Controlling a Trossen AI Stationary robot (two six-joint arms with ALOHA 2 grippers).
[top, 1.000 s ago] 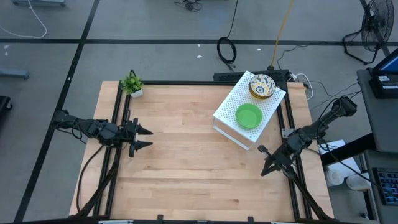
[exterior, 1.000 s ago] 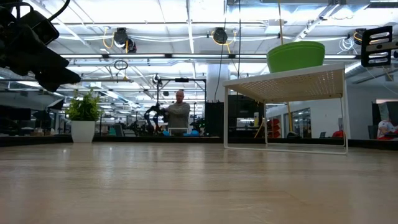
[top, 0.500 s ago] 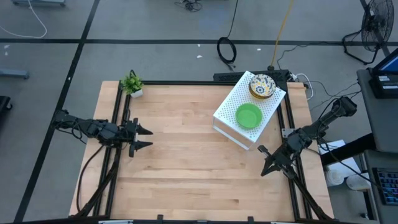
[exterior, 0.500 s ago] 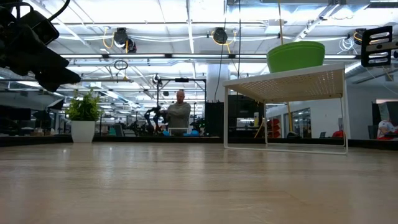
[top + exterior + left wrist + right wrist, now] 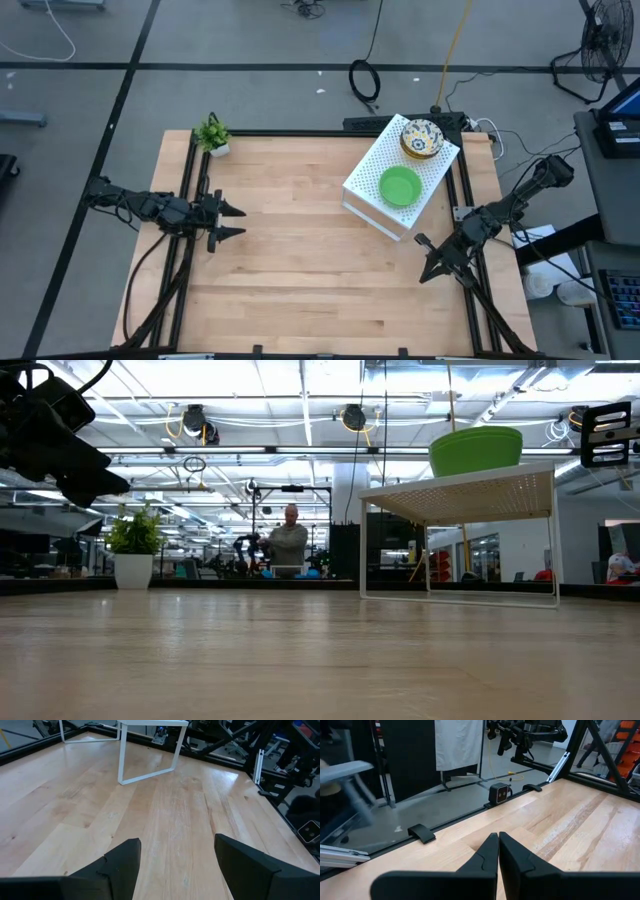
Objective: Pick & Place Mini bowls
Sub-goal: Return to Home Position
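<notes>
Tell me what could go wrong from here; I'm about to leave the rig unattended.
The cream floral round bowl sits near the far corner of the white perforated metal shelf; a bump might drop it off the edge. The bright green round bowl stands nearer the shut right gripper; a wide swing by that arm could clip it. The left gripper waits open, far off.

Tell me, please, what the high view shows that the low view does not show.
Only the high view shows the patterned bowl on the shelf, the cables on the floor, and both arms whole: the left tool open at the left edge, the right tool at the right edge. Only the low view shows the ceiling lights and a person far behind. Both show the table, the shelf, the green bowl on it, and the plant.
</notes>
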